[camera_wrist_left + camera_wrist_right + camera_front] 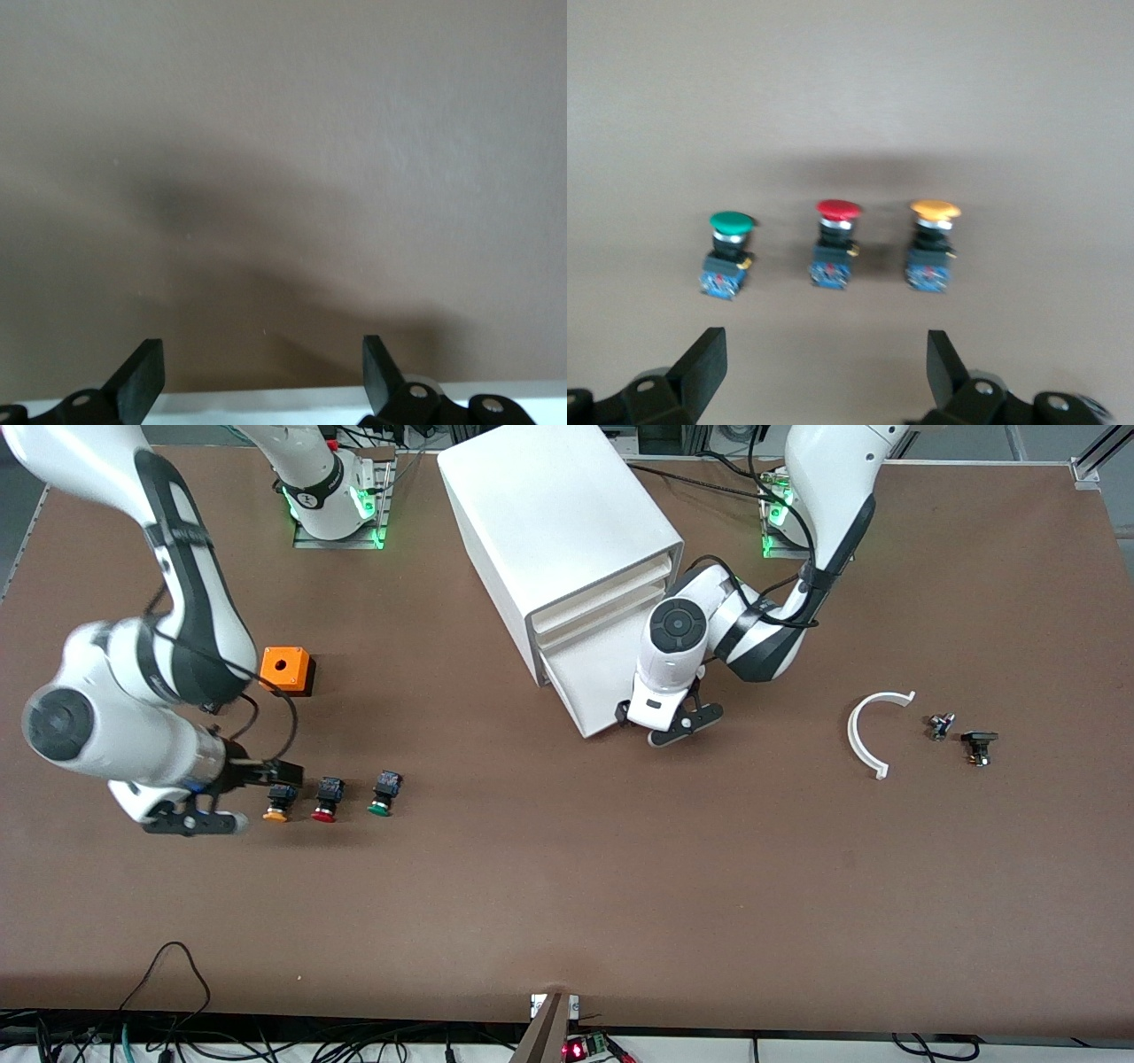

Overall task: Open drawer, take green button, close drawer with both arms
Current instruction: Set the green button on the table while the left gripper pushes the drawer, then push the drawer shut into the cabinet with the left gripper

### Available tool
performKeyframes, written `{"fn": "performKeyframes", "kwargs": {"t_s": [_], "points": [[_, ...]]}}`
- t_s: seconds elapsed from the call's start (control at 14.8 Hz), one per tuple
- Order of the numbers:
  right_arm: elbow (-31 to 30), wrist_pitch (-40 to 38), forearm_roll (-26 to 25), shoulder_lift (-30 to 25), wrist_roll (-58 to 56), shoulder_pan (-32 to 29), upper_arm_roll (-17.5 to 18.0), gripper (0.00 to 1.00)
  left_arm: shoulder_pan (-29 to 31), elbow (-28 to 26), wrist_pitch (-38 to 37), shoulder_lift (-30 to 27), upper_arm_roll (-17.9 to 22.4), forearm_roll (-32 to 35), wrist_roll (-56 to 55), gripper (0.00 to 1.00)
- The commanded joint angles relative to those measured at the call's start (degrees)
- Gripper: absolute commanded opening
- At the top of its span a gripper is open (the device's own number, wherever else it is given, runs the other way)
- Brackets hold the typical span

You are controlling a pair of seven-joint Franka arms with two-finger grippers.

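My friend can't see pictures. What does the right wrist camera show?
Three small push buttons stand in a row on the brown table: the green button, a red button in the middle and a yellow button. The right gripper hovers by them, jaws open and holding nothing.

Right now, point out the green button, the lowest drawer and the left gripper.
green button (732,222), right wrist view, on its round green cap.
lowest drawer (592,662), front view, on its white front.
left gripper (263,376), left wrist view, midway between its open fingertips.

Three push buttons, one cabinet.
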Motion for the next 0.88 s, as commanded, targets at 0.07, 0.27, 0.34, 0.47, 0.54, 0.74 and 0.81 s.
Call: {"fn": "performKeyframes", "kwargs": {"t_s": [0.07,0.27,0.34,0.47,0.54,0.74,0.81], "points": [[-8.0,-5.0,-1.9,-12.9,0.2,0.1,-0.6,1.0,0.4,-1.6,0.6,-0.3,-2.1,1.8,-0.2,0.99],[-7.4,-10.7,-1.8,-20.0,0.2,0.0,-1.4,1.0,0.3,-1.8,0.6,-0.3,-3.6,1.2,-1.0,0.99],[-6.4,-12.4,-1.8,-21.9,-0.2,0.0,-1.6,1.0,0.3,-2.0,0.6,-0.3,-4.1,1.2,-1.0,0.99],[-0.3,-17.3,-1.8,-22.7,-0.3,0.1,-1.3,1.0,0.5,-2.8,0.5,-0.3,-5.5,0.8,-1.2,0.99],[3.6,-20.6,-1.8,-22.3,-0.3,0.2,-1.2,1.0,0.5,-3.2,0.5,-0.4,-5.9,-0.3,-1.3,0.99],[8.0,-25.6,-3.5,-22.2,-0.1,1.5,-1.0,1.0,0.3,-3.6,0.2,-0.4,-6.5,-5.4,-1.3,0.99],[8.1,-25.6,-3.0,-22.3,0.0,1.4,-1.1,1.0,0.5,-3.9,0.1,-0.3,-7.7,-6.0,-1.2,0.99]]}}
